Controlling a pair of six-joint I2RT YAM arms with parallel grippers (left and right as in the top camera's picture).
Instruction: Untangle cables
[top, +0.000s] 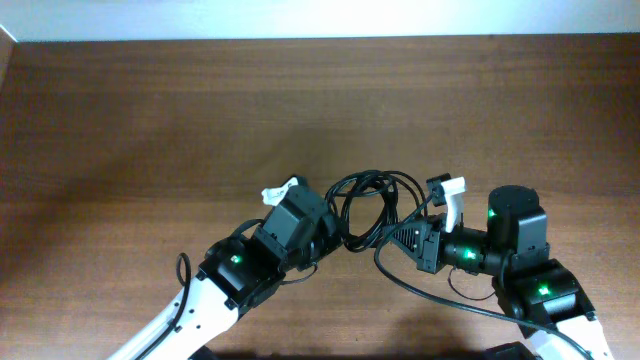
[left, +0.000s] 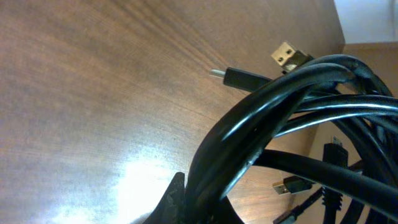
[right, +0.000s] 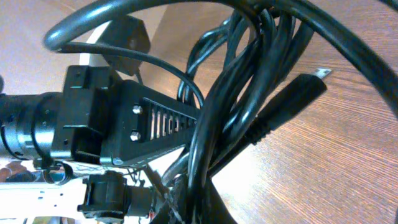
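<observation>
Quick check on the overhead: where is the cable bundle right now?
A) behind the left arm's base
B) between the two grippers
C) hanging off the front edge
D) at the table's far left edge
B: the cables loop directly between the left gripper and the right gripper.

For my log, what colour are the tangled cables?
The cables are glossy black, clearest in the left wrist view.

Overhead looking down, wrist views close on cables (left: 261, 130)
</observation>
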